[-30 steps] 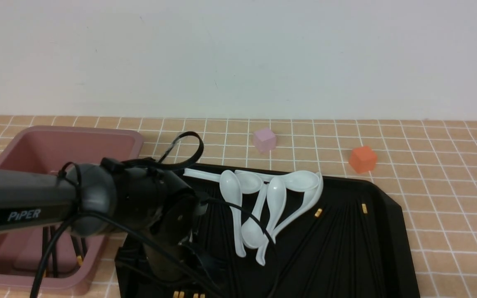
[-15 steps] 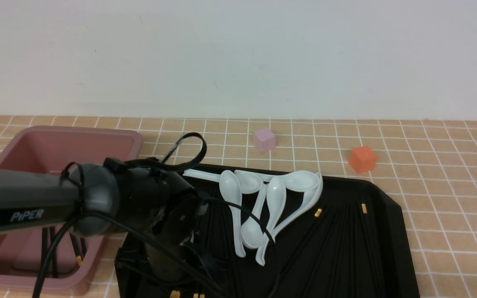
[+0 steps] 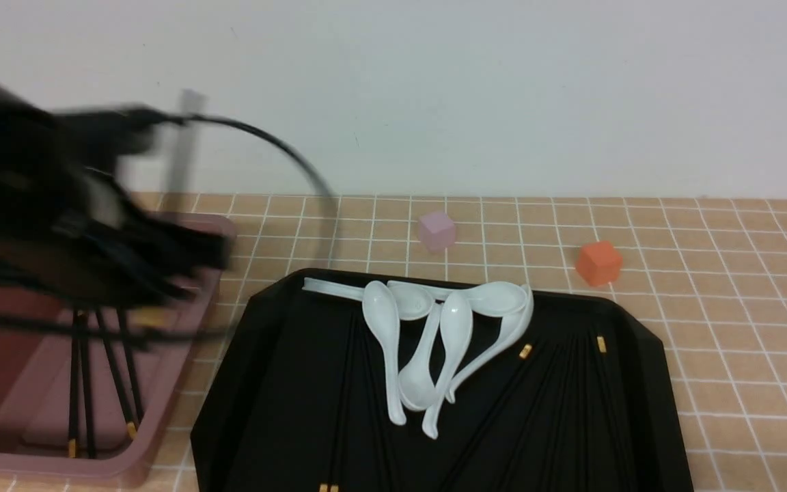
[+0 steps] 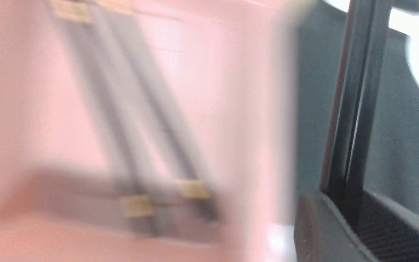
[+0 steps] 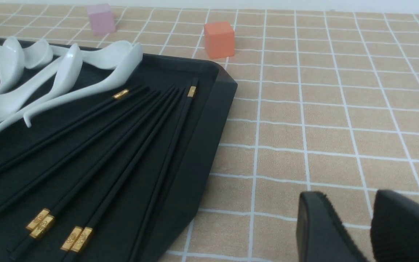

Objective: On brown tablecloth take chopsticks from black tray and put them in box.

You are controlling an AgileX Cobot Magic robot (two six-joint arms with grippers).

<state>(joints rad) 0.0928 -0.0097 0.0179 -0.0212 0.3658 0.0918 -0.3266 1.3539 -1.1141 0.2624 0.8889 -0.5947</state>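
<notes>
My left gripper (image 3: 161,270) is a motion-blurred dark mass over the pink box (image 3: 168,383). In the left wrist view it (image 4: 344,209) is shut on a pair of black chopsticks (image 4: 355,91), beside the box's wall (image 4: 231,91). The held pair shows in the front view as a blurred grey upright streak (image 3: 93,329) against the white wall. Several chopsticks (image 3: 86,383) lie inside the box. More chopsticks (image 3: 571,396) lie fanned on the black tray (image 3: 264,355), also in the right wrist view (image 5: 122,145). My right gripper (image 5: 349,198) is open and empty over the brown tablecloth (image 5: 322,109), beside the tray (image 5: 209,120).
Several white soup spoons (image 3: 427,342) lie piled at the tray's far side. A small pink cube (image 3: 436,230) and an orange cube (image 3: 598,262) stand on the cloth behind the tray. A white wall closes the back.
My left arm has swung fast up and left, off the tray's near left corner to over the box, with a pair of chopsticks in its jaws. The tray's near edge shows fewer gold bands.
</notes>
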